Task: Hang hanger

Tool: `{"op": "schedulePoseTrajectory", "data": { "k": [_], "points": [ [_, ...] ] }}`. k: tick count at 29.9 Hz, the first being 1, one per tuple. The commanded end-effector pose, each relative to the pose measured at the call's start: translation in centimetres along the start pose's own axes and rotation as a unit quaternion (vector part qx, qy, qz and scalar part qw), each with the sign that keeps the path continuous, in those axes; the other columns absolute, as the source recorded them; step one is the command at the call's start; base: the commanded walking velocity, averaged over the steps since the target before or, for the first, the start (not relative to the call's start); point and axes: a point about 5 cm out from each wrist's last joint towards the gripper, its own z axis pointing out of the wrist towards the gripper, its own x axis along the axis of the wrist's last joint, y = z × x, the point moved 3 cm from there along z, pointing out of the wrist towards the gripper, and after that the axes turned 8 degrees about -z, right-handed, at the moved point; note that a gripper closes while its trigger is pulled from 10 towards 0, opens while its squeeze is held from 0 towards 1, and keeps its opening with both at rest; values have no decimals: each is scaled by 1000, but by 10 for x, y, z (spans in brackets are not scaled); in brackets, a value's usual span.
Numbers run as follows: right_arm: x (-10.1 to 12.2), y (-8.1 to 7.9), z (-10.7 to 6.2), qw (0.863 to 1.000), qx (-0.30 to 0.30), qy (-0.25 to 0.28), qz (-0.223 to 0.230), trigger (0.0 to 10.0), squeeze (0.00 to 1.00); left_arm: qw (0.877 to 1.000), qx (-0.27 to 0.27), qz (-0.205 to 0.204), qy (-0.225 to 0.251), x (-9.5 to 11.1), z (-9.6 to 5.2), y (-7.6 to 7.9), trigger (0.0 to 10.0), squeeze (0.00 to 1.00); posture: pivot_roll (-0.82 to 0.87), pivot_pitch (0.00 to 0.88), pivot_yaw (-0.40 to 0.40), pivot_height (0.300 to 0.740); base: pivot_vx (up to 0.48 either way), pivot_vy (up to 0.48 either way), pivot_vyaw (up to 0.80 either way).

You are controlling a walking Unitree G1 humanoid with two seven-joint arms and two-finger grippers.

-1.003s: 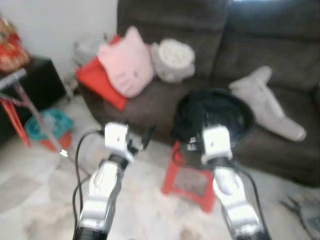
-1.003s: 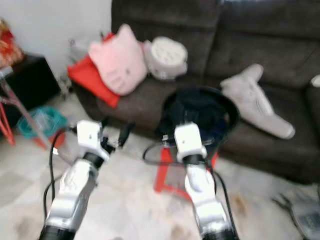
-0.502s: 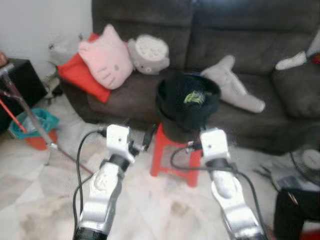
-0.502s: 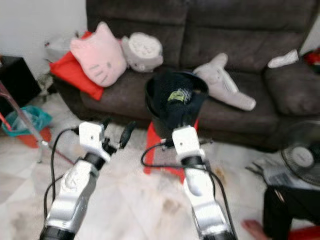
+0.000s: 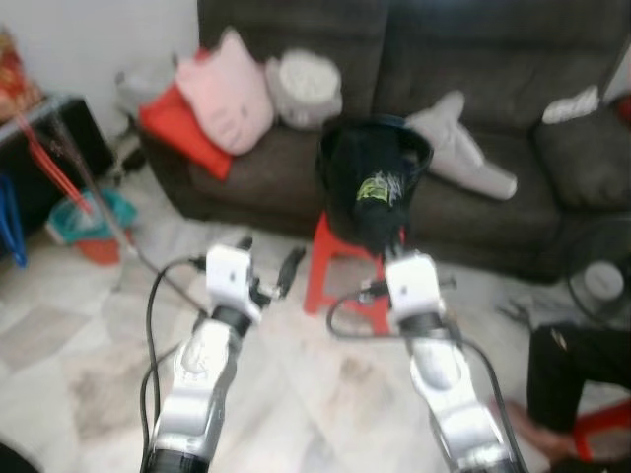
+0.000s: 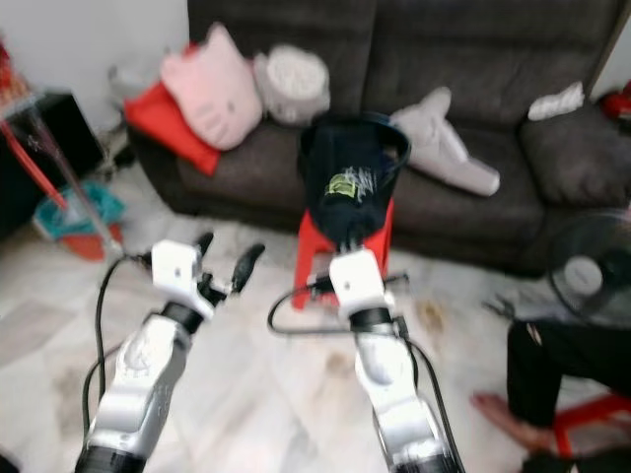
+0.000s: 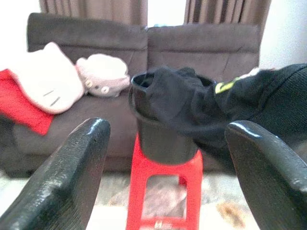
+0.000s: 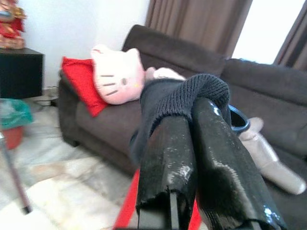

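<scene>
Hanger: can't tell where it is, maybe buried in the cloth.

Nearest: left gripper [image 5: 269,254] raised in front of the chest, fingers spread wide, gripping nothing, aimed at the stool. Right gripper [image 8: 191,109] beside it and slightly ahead, fingers pinched tight on a ribbed edge of the black garment [image 5: 373,187].

Change over the last second: garment sat bunched inside the black basket [image 5: 422,150] with the right gripper just short of it. Now spills over the rim and drapes down toward the right gripper, green print facing out. Reads as a grab made and a pull started. Most of the cloth still in or on the basket, so not free yet. Whole view also shifted between frames, so camera moved too; sofa and stool not to be counted as moved. Frames soft with blur.

Meaning for the task, as a guess: pickup half done, hanging not begun. Needs a further lift to clear the rim, then a turn toward wherever it hangs. Thin slanted poles [image 5: 94,182] off to the left could be a rack, too blurred to say.

Just beyond the grippers: red stool [image 5: 323,264] carrying the basket. To the right on the floor, a person's foot [image 6: 503,412].

Farthest: dark sofa [image 5: 473,59] with pink cat cushion [image 5: 225,94], red cushion [image 5: 170,126] and grey plush [image 5: 463,148].
</scene>
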Motion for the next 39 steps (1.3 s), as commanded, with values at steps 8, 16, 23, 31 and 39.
{"op": "schedulePoseTrajectory", "data": {
  "k": [8,16,23,31,39],
  "points": [
    [5,3,2,1000,3,12,-5,10000,0,1000,0,-2,4,1,1,2,10000,0,-90,0,22,740,-326,0,0],
    [-2,11,6,1000,-5,-8,12,10000,0,1000,11,2,2,0,0,-3,10000,0,-83,0,20,740,-158,0,0],
    [-6,14,9,1000,1,-13,4,10000,0,1000,13,3,0,-1,-1,-5,10000,0,-79,0,17,740,0,0,0],
    [-33,18,9,996,9,-86,0,10000,0,999,13,22,-33,-10,-1,-5,10000,0,-75,0,21,740,0,0,0],
    [-69,33,8,987,28,-156,16,10000,0,997,5,37,-73,-24,-6,-8,10000,0,-65,0,20,740,0,0,0]
  ]
}}
